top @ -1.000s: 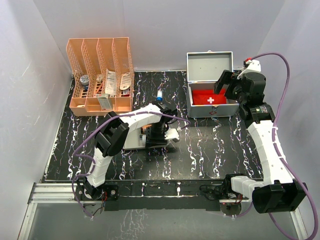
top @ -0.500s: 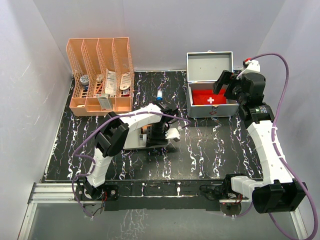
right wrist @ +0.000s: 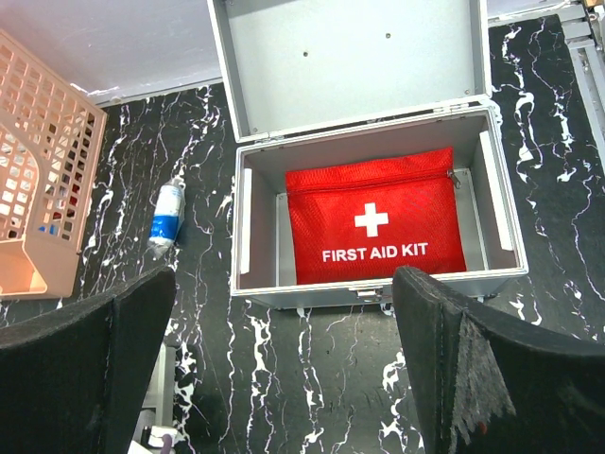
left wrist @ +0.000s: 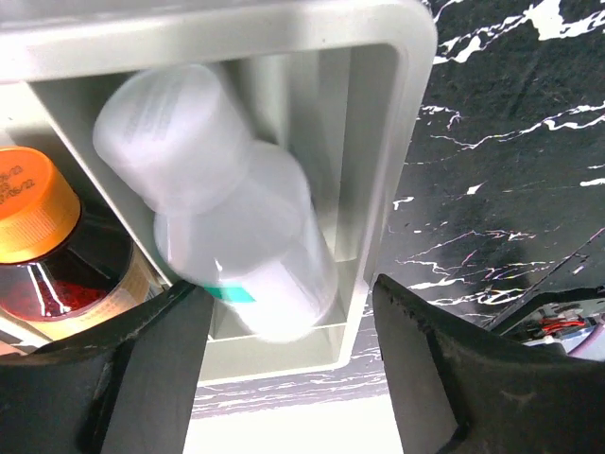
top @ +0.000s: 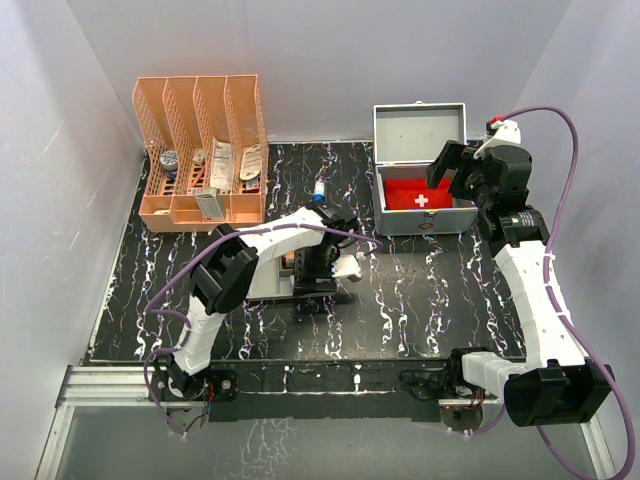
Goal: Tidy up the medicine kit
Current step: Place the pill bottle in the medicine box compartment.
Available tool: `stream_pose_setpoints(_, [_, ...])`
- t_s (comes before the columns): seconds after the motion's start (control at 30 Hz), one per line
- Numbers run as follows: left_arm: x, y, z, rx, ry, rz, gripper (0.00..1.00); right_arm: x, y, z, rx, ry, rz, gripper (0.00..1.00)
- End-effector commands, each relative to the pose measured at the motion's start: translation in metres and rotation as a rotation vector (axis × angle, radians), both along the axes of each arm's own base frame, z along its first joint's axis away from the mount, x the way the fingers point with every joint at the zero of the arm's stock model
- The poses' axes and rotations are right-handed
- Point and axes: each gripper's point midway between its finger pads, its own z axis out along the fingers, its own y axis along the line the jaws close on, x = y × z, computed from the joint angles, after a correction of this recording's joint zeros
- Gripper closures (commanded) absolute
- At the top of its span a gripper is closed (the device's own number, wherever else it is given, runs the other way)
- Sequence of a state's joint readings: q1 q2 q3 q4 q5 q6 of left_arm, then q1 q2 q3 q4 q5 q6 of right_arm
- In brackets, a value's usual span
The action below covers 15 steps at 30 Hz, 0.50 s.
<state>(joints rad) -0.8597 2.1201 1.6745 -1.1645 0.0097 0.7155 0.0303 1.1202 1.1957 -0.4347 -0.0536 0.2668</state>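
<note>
Left gripper (left wrist: pixel 288 293), its jaws spread, hangs over a shallow grey plastic tray (left wrist: pixel 408 113) near the middle of the black, white-veined table (right wrist: pixel 312 378). A white plastic bottle (left wrist: pixel 227 227) with a teal band on its label shows blurred and tilted in the tray's end compartment, its lower end between the two black fingers (left wrist: pixel 142 369). A gap is visible between the bottle and the finger on the right of the wrist view; whether the other finger touches it cannot be told. In the neighbouring compartment sits an amber bottle (left wrist: pixel 47 284) with an orange cap.

Right gripper (right wrist: pixel 284 279) hovers with its jaws at full spread and nothing between them, above the front edge of the medicine kit (right wrist: pixel 244 222). The silver-grey metal case sits at the far right of the table, close to the back wall, with its hinged lid standing upright. Inside lies a red fabric pouch (right wrist: pixel 373 227) marked with a white cross and the words FIRST AID KIT, covering most of the floor of the case.

A small white bottle (right wrist: pixel 167 219) with a blue label lies on its side on the table just left of the kit. Further left, at the far left corner, a peach-coloured four-slot file rack (top: pixel 205 130) holds small packets and containers.
</note>
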Motion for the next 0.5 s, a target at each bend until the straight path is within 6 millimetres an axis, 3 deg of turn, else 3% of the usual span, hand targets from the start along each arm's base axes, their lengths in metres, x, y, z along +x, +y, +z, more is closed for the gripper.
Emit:
stream_pose_setpoints(0.0, [0.0,-0.002,0.017,-0.023,-0.031,0.002,0.33,0.002,-0.001,0.024,0.007,-0.091,0.003,0.02])
stream_pose_setpoints(0.23, [0.008,-0.011,0.028,-0.046,-0.072,0.01,0.34,0.001,0.0,0.024,0.009,-0.092,0.006,0.02])
stream_pose_setpoints(0.47, [0.02,-0.028,0.077,-0.103,-0.127,0.068,0.34,0.002,0.0,0.025,0.01,-0.095,0.007,0.02])
